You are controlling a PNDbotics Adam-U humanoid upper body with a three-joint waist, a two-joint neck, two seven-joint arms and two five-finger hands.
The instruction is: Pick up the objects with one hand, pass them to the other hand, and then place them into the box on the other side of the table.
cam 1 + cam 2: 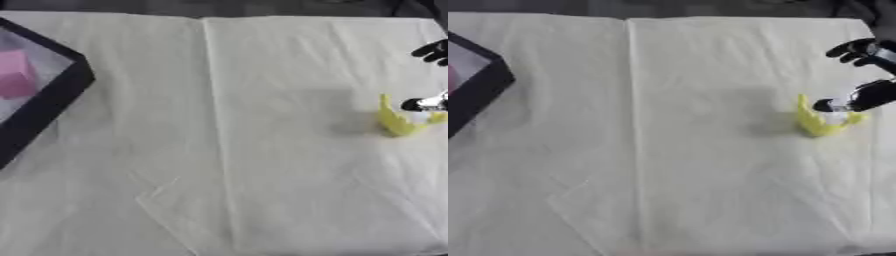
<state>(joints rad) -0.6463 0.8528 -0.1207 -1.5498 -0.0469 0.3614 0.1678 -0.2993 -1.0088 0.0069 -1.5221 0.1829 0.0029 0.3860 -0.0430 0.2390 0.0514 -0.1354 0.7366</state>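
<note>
surface: pale cream cloth [675,165] spread over the whole table, creased, with a long fold running near to far left of centre.
object: small curved yellow plastic-looking piece [817,123], far right on the cloth, one end pointing up.
right hand: black and silver hand [866,75] enters from the right edge; upper fingers [849,49] curl above the yellow piece, a lower digit tip hovers above it. it does not grip.
box: black-rimmed box with a pale floor [54,95], far left edge, well apart from the yellow piece.
in box: pink block [15,74].
left hand: not seen.
</note>
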